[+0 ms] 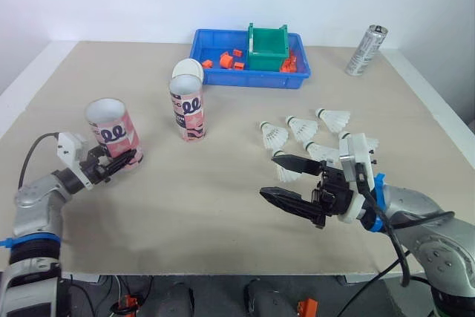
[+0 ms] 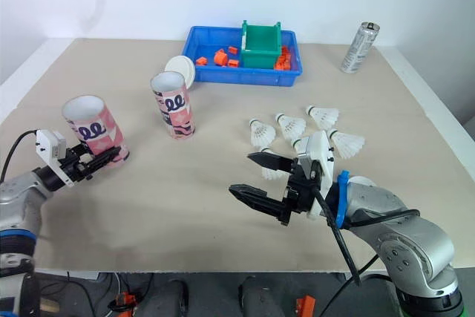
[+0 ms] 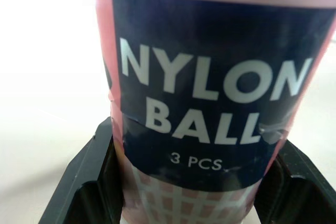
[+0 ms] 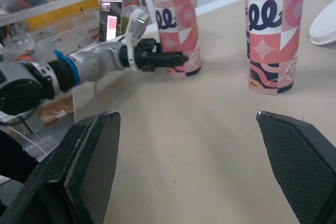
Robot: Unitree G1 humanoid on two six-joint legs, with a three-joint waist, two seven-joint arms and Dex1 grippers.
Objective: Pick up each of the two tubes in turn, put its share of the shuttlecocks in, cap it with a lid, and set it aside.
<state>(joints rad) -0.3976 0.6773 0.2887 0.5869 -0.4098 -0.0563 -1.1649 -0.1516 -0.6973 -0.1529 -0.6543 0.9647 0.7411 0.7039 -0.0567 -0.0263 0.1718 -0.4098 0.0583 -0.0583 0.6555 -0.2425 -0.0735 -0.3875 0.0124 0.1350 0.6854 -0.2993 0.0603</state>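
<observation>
Left wrist view: tube [image 3: 210,77] is sitting between left gripper [image 1: 119,159] jaws, clamped near its base; right gripper [image 1: 269,175] is hovering, jaws apart, beside shuttlecocks [image 1: 297,135].

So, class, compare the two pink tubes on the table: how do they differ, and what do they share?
The left tube is clamped near its base by the left gripper; the middle tube stands free, untouched. The left tube is near the table's left edge; the middle tube stands further back, with a white lid just behind it. Both are pink-patterned and uncapped.
</observation>
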